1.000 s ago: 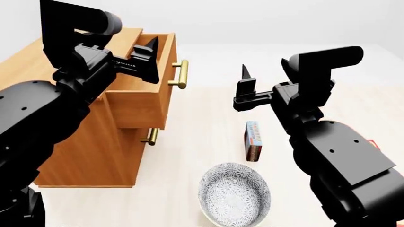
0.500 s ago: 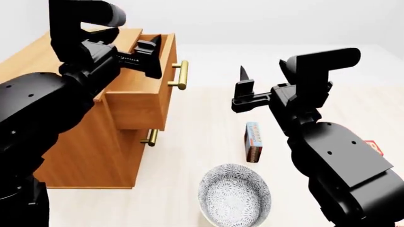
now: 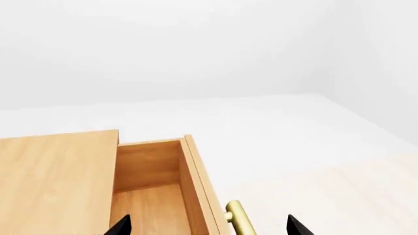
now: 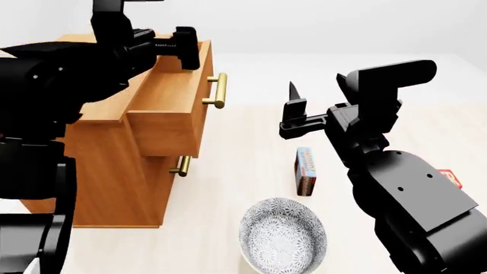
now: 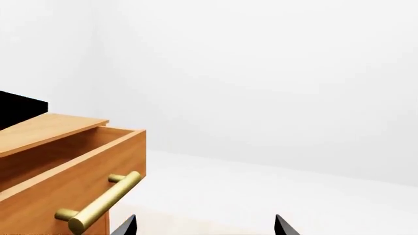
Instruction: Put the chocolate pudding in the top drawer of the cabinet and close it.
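The chocolate pudding (image 4: pixel 305 169), a thin light-blue carton with red and brown edges, lies on the table below my right gripper. The cabinet (image 4: pixel 114 165) stands at the left with its top drawer (image 4: pixel 179 108) pulled open, brass handle (image 4: pixel 219 90) on its front. The drawer (image 3: pixel 153 196) looks empty in the left wrist view. My left gripper (image 4: pixel 182 52) is open, raised above the drawer's rim. My right gripper (image 4: pixel 297 105) is open and empty, in the air right of the drawer handle (image 5: pixel 98 200) and above the pudding.
A patterned grey bowl (image 4: pixel 283 234) sits near the front edge. The lower drawer's small brass handle (image 4: pixel 182 165) sticks out below. A red box (image 4: pixel 450 178) peeks out behind my right arm. Pale table surface (image 4: pixel 243 154) lies between cabinet and pudding.
My left arm has reached farther forward, moving its gripper over the open drawer toward the drawer's far end. The right gripper has hardly moved. The pudding has stayed put.
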You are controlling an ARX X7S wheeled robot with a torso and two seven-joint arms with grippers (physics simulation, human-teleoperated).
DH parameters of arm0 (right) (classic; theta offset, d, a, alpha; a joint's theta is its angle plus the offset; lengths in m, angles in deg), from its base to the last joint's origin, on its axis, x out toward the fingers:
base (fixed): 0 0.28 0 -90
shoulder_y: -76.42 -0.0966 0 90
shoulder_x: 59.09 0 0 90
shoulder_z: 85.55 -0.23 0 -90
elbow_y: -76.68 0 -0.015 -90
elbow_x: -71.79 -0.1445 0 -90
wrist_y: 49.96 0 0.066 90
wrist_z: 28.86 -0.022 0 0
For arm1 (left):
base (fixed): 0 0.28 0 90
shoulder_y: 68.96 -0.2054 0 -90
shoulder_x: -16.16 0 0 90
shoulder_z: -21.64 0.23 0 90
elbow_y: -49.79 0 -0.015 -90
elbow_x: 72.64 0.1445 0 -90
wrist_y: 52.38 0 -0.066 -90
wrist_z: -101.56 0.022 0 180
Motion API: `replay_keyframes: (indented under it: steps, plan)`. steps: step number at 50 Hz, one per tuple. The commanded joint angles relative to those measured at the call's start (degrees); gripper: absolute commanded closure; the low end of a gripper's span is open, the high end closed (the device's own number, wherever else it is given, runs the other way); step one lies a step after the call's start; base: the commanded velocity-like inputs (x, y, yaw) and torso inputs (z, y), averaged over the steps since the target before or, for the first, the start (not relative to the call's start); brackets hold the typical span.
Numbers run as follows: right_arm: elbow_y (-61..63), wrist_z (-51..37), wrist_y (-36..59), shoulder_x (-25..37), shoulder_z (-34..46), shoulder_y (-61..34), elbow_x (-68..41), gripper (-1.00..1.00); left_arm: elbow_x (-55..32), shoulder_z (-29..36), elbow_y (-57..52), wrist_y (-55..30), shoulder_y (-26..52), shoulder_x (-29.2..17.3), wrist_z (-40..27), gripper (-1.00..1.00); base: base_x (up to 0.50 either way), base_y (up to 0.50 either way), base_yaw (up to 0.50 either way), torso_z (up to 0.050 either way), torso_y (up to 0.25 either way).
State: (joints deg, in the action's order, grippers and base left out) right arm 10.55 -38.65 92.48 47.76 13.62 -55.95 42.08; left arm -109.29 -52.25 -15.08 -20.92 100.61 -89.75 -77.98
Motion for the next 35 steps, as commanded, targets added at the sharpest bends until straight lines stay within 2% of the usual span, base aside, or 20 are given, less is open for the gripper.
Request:
replay_keyframes:
  steps: [1, 10, 17, 30, 35]
  plan:
    - [0.23, -0.09, -0.07, 0.32, 0.23, 0.16, -0.24, -1.00, 2.72, 3.32, 17.11, 1.42, 7.94, 3.21, 4.36, -1.00, 0.00, 0.00, 0.00, 0.000, 0.000]
    - [-0.41, 0.12, -0.83, 0.49, 0.59, 0.29, -0.12, -1.00, 6.05, 7.39, 28.07, 6.98, 11.14, 6.23, 9.21, -1.00, 0.00, 0.00, 0.00, 0.000, 0.000]
    - [-1.72, 0.30, -1.93, 0.32, 1.24, 0.27, 0.40, -1.00, 6.18, 6.79, 38.27, 9.74, 14.39, 8.40, 11.47, -1.00, 0.00, 0.00, 0.00, 0.000, 0.000]
    - [-3.17, 0.43, -3.18, 0.23, 2.01, 0.41, 0.86, -1.00, 7.54, 8.31, 49.51, 9.02, 19.39, 11.61, 15.97, -1.00, 0.00, 0.00, 0.00, 0.000, 0.000]
    - [-3.47, 0.41, -3.25, 0.27, 2.29, 0.34, 0.90, -1.00, 9.21, 7.17, 49.74, 6.69, 20.21, 12.09, 16.34, -1.00, 0.00, 0.00, 0.00, 0.000, 0.000]
